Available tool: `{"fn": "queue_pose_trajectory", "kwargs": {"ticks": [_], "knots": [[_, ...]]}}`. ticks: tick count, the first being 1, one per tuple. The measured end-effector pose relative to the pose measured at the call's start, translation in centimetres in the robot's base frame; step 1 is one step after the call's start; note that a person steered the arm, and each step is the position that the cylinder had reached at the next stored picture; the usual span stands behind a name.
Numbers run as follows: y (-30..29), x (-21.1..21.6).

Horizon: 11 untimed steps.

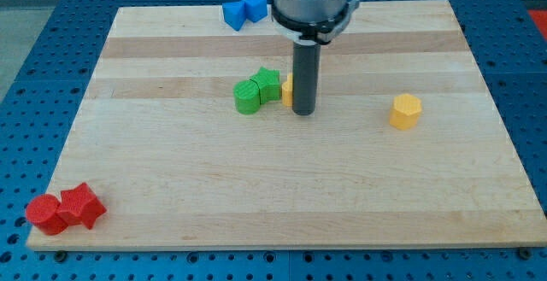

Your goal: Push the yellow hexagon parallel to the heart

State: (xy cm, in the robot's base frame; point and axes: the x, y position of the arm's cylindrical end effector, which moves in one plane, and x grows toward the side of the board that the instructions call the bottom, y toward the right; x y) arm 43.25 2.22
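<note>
The yellow hexagon (406, 111) sits on the wooden board (282, 187) at the view's right of centre. My tip (304, 111) stands near the board's middle, well to the left of the hexagon. A second yellow block (288, 88), likely the heart, is mostly hidden behind the rod, so its shape cannot be made out. Two green blocks (257, 91) lie together just left of the tip.
Two blue blocks (244, 10) lie at the board's top edge, left of the arm. Two red blocks (65, 210) sit at the bottom left corner, one overhanging the edge. A blue perforated table surrounds the board.
</note>
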Motion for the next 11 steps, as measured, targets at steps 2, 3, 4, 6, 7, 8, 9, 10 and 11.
{"fn": "queue_pose_trajectory", "kwargs": {"ticks": [2,3,4,6,7,8,9,10,11], "knots": [[9.1,0.3],[9.2,5.7],[12.5,7.9],[22.1,3.8],[13.5,2.5],[5.0,1.4],[2.3,1.1],[8.3,1.2],[15.2,0.2]]}}
